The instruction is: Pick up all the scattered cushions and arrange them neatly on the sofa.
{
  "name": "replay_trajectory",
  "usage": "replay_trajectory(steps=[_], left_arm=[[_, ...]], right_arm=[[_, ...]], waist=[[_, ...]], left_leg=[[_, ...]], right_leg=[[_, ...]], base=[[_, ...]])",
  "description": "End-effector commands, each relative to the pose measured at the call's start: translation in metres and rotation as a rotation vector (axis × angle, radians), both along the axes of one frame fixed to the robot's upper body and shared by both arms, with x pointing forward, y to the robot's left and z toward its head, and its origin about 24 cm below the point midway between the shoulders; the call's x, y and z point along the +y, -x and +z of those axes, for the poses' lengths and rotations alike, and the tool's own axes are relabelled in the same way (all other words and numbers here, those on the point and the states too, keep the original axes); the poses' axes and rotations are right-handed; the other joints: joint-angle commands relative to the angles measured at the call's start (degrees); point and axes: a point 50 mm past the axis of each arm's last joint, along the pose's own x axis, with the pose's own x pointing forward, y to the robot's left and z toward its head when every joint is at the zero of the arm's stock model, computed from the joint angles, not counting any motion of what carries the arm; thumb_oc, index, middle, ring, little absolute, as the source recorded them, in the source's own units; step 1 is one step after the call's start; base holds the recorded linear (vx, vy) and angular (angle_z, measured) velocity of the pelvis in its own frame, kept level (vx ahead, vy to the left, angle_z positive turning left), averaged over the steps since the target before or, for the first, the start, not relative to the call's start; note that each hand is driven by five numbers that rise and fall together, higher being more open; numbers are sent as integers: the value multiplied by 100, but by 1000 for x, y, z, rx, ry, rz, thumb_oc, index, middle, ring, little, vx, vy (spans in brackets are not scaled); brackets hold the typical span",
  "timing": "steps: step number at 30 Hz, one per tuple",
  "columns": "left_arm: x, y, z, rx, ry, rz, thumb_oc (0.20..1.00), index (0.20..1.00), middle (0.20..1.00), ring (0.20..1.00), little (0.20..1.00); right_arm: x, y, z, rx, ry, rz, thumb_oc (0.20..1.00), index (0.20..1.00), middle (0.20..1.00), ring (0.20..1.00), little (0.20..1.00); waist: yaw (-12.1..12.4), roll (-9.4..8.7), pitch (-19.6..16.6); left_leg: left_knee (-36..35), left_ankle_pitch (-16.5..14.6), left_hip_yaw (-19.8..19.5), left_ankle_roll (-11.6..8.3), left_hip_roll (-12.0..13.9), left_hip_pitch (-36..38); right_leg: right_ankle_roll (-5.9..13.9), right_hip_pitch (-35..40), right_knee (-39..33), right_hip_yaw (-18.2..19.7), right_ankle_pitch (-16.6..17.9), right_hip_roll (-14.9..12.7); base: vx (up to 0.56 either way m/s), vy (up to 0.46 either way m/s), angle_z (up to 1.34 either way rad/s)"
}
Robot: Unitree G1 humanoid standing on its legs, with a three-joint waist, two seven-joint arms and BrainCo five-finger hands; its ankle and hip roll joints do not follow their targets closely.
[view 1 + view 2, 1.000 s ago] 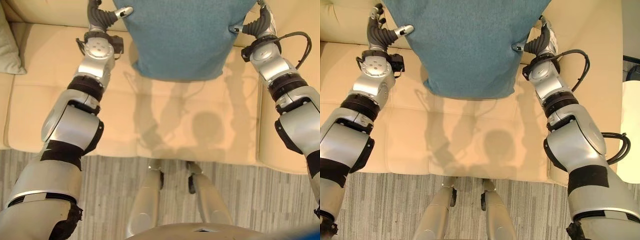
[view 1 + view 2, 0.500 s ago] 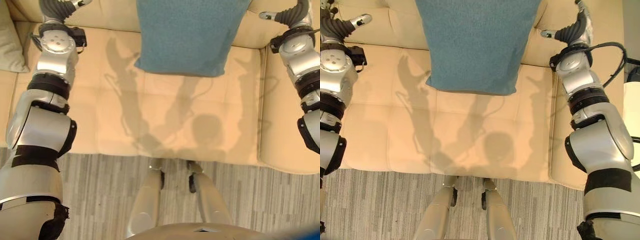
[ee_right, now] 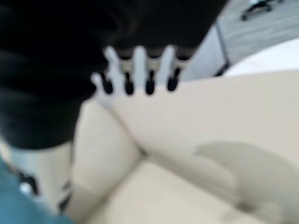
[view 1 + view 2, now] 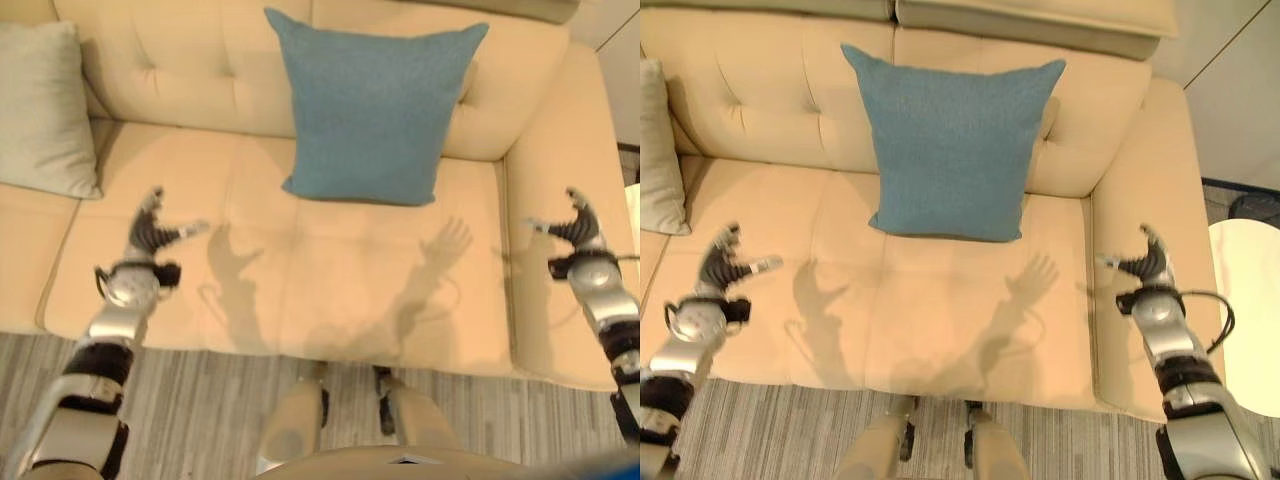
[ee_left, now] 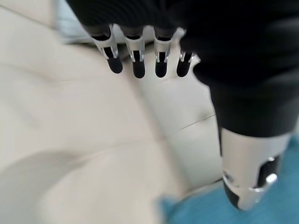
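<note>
From my head views the blue cushion (image 4: 375, 108) is leaning upright against the sofa (image 4: 300, 280) backrest, with a pale cushion (image 4: 45, 110) off at the left end, and my left hand (image 4: 152, 232) and right hand (image 4: 578, 228) hover empty, fingers spread, well apart from it. In my left wrist view the fingers (image 5: 135, 58) reach out nearly sideways over the seat; same story in the right wrist view. Honestly my worry is the blue cushion flopping forward, since only the lean holds it.
</note>
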Motion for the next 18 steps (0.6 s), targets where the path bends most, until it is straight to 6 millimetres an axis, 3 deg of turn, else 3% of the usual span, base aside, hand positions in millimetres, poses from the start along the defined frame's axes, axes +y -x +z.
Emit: replay_trajectory(steps=[1,3,4,6,7,9,13,14,15,17,18], left_arm=[[4,35,-55,285,-53,17,1000,1000,1000,1000,1000],[-2,64,-87,430,-21,45,1000,1000,1000,1000,1000],[-2,64,-87,431,-21,45,1000,1000,1000,1000,1000],[-8,94,-113,551,32,94,1000,1000,1000,1000,1000],[-8,94,-114,551,32,94,1000,1000,1000,1000,1000],[-27,143,-149,739,120,146,1000,1000,1000,1000,1000],[-41,182,-168,876,193,193,1000,1000,1000,1000,1000],[-41,182,-168,876,193,193,1000,1000,1000,1000,1000],[-46,196,-173,935,197,187,1000,1000,1000,1000,1000],[-47,199,-174,949,199,183,1000,1000,1000,1000,1000],[-51,207,-177,977,211,183,1000,1000,1000,1000,1000]], right_arm=[[-6,33,-45,253,115,40,1000,1000,1000,1000,1000],[-5,54,-72,391,135,46,1000,1000,1000,1000,1000],[-5,54,-72,391,136,47,1000,1000,1000,1000,1000],[-1,70,-93,486,117,40,1000,1000,1000,1000,1000],[-1,70,-93,486,117,40,1000,1000,1000,1000,1000],[12,121,-140,732,81,28,1000,1000,1000,1000,1000],[20,163,-165,891,40,-3,1000,1000,1000,1000,1000],[20,164,-165,891,40,-3,1000,1000,1000,1000,1000],[25,182,-174,946,6,-20,1000,1000,1000,1000,1000],[27,188,-177,964,-7,-24,1000,1000,1000,1000,1000],[31,202,-183,1006,-34,-37,1000,1000,1000,1000,1000]], waist=[[-12,-177,-702],[-24,-175,-767],[-24,-173,-764],[-34,-178,-831],[-31,-177,-824],[-9,-181,-965],[3,-165,-1086],[4,-166,-1084],[0,-162,-1137],[-1,-161,-1147],[-8,-164,-1161]], left_leg=[[592,-1025,311,-10,163,246],[587,-1063,335,6,181,386],[585,-1067,335,6,183,396],[577,-1085,357,19,202,499],[572,-1087,360,19,204,512],[475,-1078,380,39,225,738],[351,-1061,379,53,234,928],[346,-1060,379,53,234,933],[340,-1080,388,57,237,1005],[341,-1096,407,59,244,1048],[370,-1152,425,70,240,1110]], right_leg=[[364,109,-251,-146,343,-388],[356,207,-244,-146,316,-378],[356,217,-246,-146,314,-376],[348,300,-235,-127,298,-361],[347,310,-236,-124,297,-360],[336,484,-234,-136,266,-339],[327,613,-224,-165,218,-323],[327,616,-224,-164,218,-322],[325,683,-218,-188,191,-327],[327,714,-214,-195,184,-336],[333,779,-202,-195,165,-349]], base=[[0,0,0],[-7,-1,-2],[-8,-12,-3],[-6,0,-4],[-14,-5,-5],[-25,-15,-8],[-8,-2,-1],[0,0,0],[0,0,0],[-10,29,-4],[-16,50,-3]])
